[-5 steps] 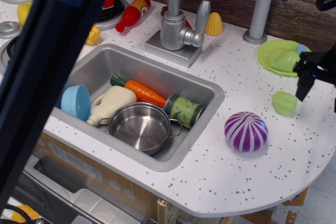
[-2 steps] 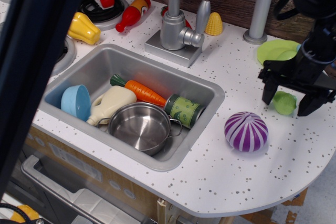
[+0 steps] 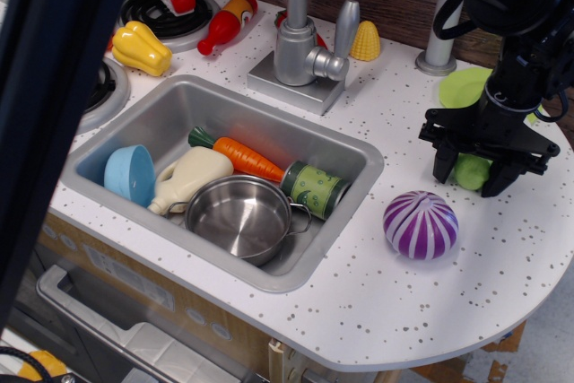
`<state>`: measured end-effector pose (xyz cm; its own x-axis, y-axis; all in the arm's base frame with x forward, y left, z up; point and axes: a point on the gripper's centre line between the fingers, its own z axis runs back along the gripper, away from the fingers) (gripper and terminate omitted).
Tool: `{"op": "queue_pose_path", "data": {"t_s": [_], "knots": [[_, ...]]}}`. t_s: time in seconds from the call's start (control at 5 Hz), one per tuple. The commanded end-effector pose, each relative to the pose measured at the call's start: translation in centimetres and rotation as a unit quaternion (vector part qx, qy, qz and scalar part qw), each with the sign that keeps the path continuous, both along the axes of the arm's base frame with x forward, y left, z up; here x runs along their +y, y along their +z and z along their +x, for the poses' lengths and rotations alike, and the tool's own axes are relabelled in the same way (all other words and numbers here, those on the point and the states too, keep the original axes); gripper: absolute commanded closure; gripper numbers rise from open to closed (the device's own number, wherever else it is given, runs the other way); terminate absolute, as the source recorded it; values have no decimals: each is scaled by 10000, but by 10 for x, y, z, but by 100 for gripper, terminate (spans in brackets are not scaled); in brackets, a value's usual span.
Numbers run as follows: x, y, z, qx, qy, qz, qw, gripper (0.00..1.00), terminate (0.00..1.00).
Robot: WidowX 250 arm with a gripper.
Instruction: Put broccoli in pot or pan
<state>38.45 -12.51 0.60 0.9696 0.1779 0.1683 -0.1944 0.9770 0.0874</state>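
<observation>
The broccoli [image 3: 469, 170], a small pale lime-green lumpy piece, is on the speckled counter at the right, behind the purple striped ball [image 3: 421, 224]. My black gripper [image 3: 468, 173] comes down from above with one finger on each side of the broccoli, both touching it. The jaws stand closed on it, low at the counter. The pot [image 3: 240, 217], shallow shiny steel with loop handles, sits empty in the front of the sink [image 3: 354, 154], well to the gripper's left.
The sink also holds a blue bowl [image 3: 128, 173], a cream jug [image 3: 190, 177], a carrot [image 3: 244, 157] and a green can [image 3: 315, 189]. A faucet [image 3: 300, 42] stands behind it. A lime plate [image 3: 465, 87] lies behind the gripper. The counter edge is near on the right.
My gripper has come down over the broccoli, narrowed around it and shifted left. The broccoli has shifted slightly left with it.
</observation>
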Motion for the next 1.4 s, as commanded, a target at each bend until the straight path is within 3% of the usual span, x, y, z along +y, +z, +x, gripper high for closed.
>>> {"op": "queue_pose_path", "data": {"t_s": [0.0,0.2,0.4,0.6,0.8,1.2], "knots": [[19,58,-2,-270,-102,30,9996,100,0],[63,88,-18,-136,-263,591,9978,100,0],[111,106,-40,-59,-217,875,9959,100,0],[157,93,-66,131,-217,661,9975,100,0],[171,64,-89,132,-325,388,9986,100,0],[175,24,-106,-156,-338,115,9992,100,0]]}}
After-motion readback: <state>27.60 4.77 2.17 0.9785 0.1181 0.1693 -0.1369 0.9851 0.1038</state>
